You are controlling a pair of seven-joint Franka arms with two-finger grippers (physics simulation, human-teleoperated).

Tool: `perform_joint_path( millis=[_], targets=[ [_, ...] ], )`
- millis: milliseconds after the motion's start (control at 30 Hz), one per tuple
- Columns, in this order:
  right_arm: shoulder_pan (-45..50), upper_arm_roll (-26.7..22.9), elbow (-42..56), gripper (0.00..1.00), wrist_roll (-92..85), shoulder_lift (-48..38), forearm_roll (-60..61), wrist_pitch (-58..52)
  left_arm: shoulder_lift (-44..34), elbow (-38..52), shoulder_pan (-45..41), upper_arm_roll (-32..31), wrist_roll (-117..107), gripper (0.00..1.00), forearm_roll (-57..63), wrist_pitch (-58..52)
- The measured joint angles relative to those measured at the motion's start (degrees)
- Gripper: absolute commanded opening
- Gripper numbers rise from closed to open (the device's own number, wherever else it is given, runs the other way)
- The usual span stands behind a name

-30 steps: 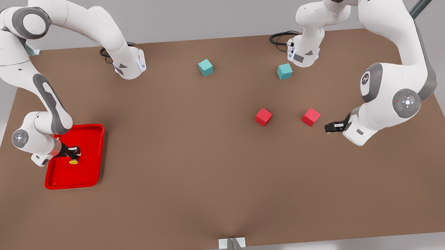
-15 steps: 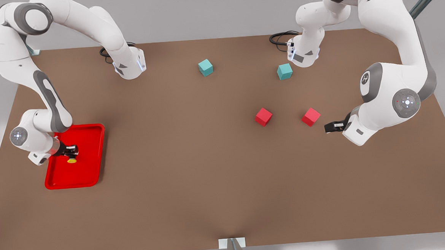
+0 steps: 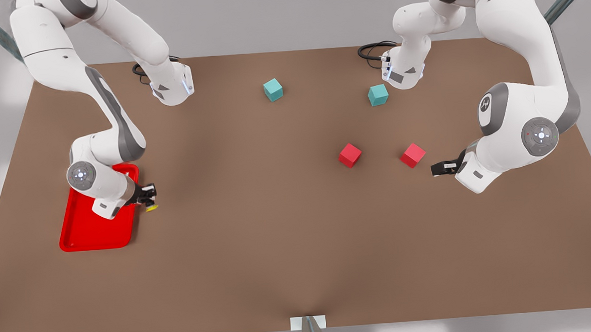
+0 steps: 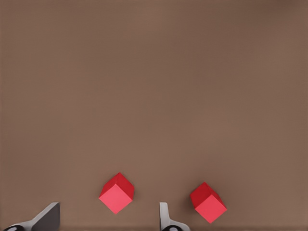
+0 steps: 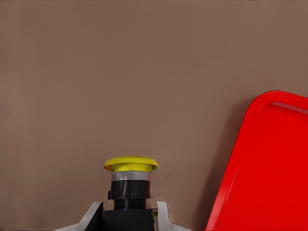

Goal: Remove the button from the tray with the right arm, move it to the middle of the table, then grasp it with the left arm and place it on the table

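Gripping the button [image 3: 151, 207] beside the tray [image 3: 84, 232], right jaws half-hidden; left jaws gape empty.

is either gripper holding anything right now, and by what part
The right gripper holds the small yellow-capped black push button by its black body, cap free. The left gripper is open, holding nothing.

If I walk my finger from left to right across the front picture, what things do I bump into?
tray → right hand holding the button → teal cube → red cube → second teal cube → second red cube → left hand, open, waiting.
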Motion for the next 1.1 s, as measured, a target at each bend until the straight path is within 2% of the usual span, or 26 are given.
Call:
perform_joint_path(
  millis=[67, 133, 200, 267, 433, 500, 667, 833, 867, 900, 1100],
  targets=[
    [5.65, -0.32, 0.99, 0.50, 2.51, -0.46, 3.82, -1.10, 0.01, 0.00, 0.00, 0.00, 0.00, 1.00, 0.00, 0.00],
    [14.78, -4.71, 3.33, 0.50, 5.32, -0.23, 7.17, -1.84, 0.05, 0.00, 0.00, -0.01, 0.00, 1.00, 0.00, -0.01],
    [29.24, -14.95, 8.44, 0.50, 8.34, 1.63, 10.66, -2.48, 0.08, 0.00, 0.00, 0.00, -0.01, 1.00, 0.00, -0.01],
    [45.95, -28.19, 15.73, 0.50, 11.52, 5.22, 14.53, -3.23, 0.12, 0.00, 0.00, 0.00, -0.01, 1.00, 0.00, 0.00],
    [71.14, -47.37, 30.99, 0.50, 19.29, 14.48, 24.02, -5.68, 0.21, 0.00, -0.06, 0.00, -0.02, 1.00, 0.00, 0.06],
    [79.45, -53.47, 37.50, 0.50, 22.43, 18.44, 28.82, -6.39, 0.15, 0.00, -0.03, 0.00, -0.01, 1.00, 0.00, 0.07],
    [91.55, -61.98, 51.39, 0.51, 30.52, 28.74, 38.41, -7.19, 0.09, 0.00, 0.06, 0.00, 0.00, 1.00, 0.07, 0.07],
    [94.18, -64.95, 58.18, 0.52, 37.61, 36.24, 42.38, -5.61, 0.20, 0.00, 0.09, 0.00, 0.02, 1.00, 0.08, 0.08],
    [94.10, -65.26, 59.69, 0.56, 38.82, 37.70, 42.69, -4.99, 0.23, 0.00, 0.09, 0.00, 0.02, 1.00, 0.08, 0.09],
    [93.93, -65.47, 60.65, 1.00, 39.97, 38.86, 42.90, -4.38, 0.25, 0.00, 0.09, 0.00, 0.02, 1.00, 0.08, 0.10],
    [91.65, -64.35, 61.78, 1.00, 45.63, 39.79, 43.27, -2.16, 0.26, 0.01, 0.07, 0.00, 0.03, 1.00, 0.09, 0.12]
  ],
)
